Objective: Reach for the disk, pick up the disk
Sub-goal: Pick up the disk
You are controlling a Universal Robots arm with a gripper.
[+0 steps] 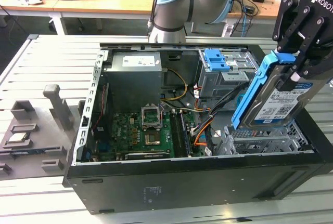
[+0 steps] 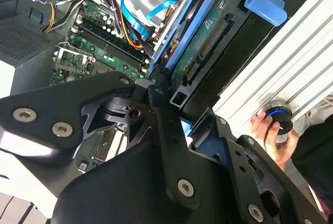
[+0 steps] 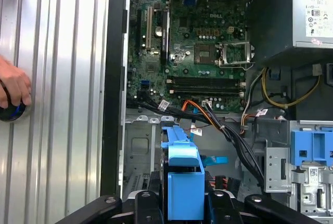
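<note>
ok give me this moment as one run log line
tool: shut on disk | disk: lifted, tilted, above drive cage of the open computer case | person's hand: on table beside case

disk (image 1: 283, 102): silver metal, glossy blue plastic frame | gripper (image 1: 297, 60): matt black | table (image 1: 47, 63): ribbed grey metal

The end effector (image 1: 294, 67) covers the disk's (image 1: 281, 102) upper end; a hand (image 3: 11, 90) is cut off.

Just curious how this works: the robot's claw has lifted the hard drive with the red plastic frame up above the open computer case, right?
Not quite: the frame is blue, not red, as the exterior view shows. The gripper does hold the disk, tilted, above the open computer case.
</note>
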